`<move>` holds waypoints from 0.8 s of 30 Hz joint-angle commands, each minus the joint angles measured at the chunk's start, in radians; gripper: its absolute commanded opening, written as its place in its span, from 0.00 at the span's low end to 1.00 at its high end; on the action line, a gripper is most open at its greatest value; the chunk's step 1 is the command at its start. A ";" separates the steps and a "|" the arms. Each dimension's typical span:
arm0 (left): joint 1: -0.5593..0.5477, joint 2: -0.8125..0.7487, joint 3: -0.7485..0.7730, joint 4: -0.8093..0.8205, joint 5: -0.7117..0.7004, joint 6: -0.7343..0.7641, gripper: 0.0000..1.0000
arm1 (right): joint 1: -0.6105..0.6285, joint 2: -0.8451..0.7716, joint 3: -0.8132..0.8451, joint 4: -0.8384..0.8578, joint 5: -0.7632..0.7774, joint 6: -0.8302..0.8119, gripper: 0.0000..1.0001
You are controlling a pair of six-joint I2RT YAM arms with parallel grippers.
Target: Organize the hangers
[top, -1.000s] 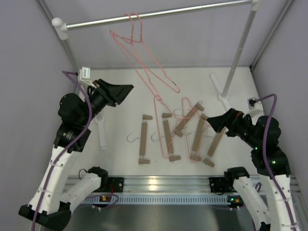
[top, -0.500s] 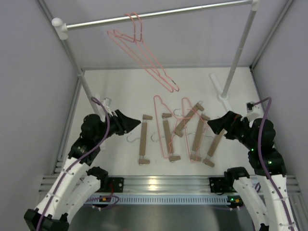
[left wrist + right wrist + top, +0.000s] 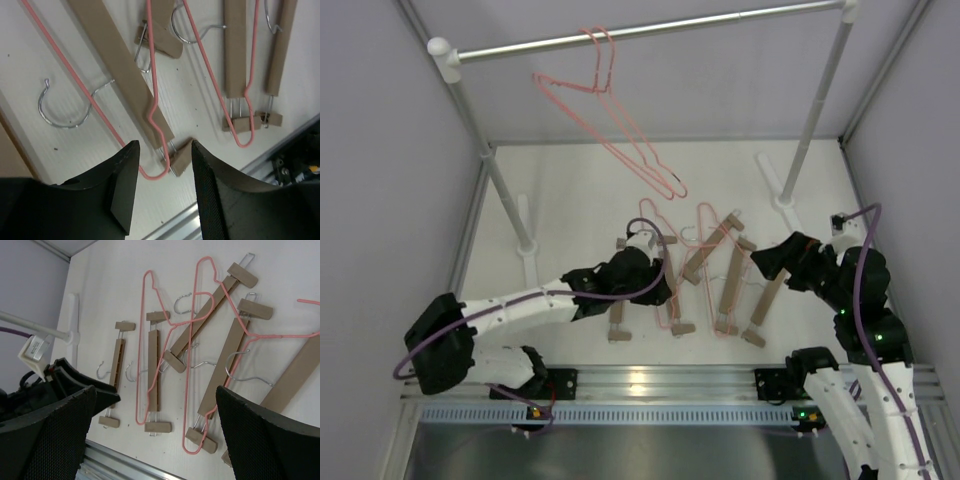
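Note:
Two pink wire hangers (image 3: 620, 147) hang from the silver rail (image 3: 650, 28). Two more pink hangers (image 3: 140, 355) lie on the white table across several tan wooden hangers (image 3: 730, 285). My left gripper (image 3: 655, 285) reaches across the table and hovers low over one wooden hanger (image 3: 120, 75). It is open, and the rounded end of a pink hanger (image 3: 155, 175) and a wooden clip (image 3: 181, 157) show in its gap (image 3: 164, 146), untouched. My right gripper (image 3: 765, 262) hangs wide open above the right-hand wooden hangers, holding nothing (image 3: 155, 390).
White posts stand at the left (image 3: 485, 160) and right (image 3: 815, 110) of the rail, each on a white foot. An aluminium rail (image 3: 650, 385) runs along the near table edge. Grey walls close in both sides. The left arm's body covers the leftmost wooden hanger.
My left arm has dropped from beside the left post and stretched rightward over the wooden hangers. The hanging pink hangers have swung slightly left. The right arm has stayed put.

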 commanded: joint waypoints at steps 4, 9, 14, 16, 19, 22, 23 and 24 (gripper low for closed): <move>-0.036 0.227 0.212 0.072 -0.182 0.105 0.49 | -0.008 -0.017 0.023 0.006 -0.012 -0.010 1.00; -0.038 0.342 0.292 0.068 -0.191 0.151 0.48 | -0.009 -0.021 0.023 0.003 -0.015 -0.016 1.00; -0.038 0.446 0.341 0.069 -0.180 0.160 0.44 | -0.009 -0.025 0.029 0.000 -0.016 -0.021 1.00; -0.036 0.480 0.349 0.069 -0.179 0.161 0.42 | -0.009 -0.025 0.032 -0.005 -0.012 -0.025 0.99; -0.038 0.514 0.355 0.069 -0.177 0.157 0.41 | -0.009 -0.029 0.035 -0.014 -0.006 -0.034 1.00; -0.036 0.535 0.357 0.071 -0.176 0.149 0.39 | -0.009 -0.032 0.032 -0.020 -0.002 -0.042 1.00; -0.036 0.538 0.355 0.071 -0.176 0.148 0.39 | -0.009 -0.034 0.030 -0.022 0.000 -0.045 0.99; -0.038 0.543 0.355 0.069 -0.176 0.148 0.38 | -0.009 -0.035 0.029 -0.023 0.000 -0.044 0.99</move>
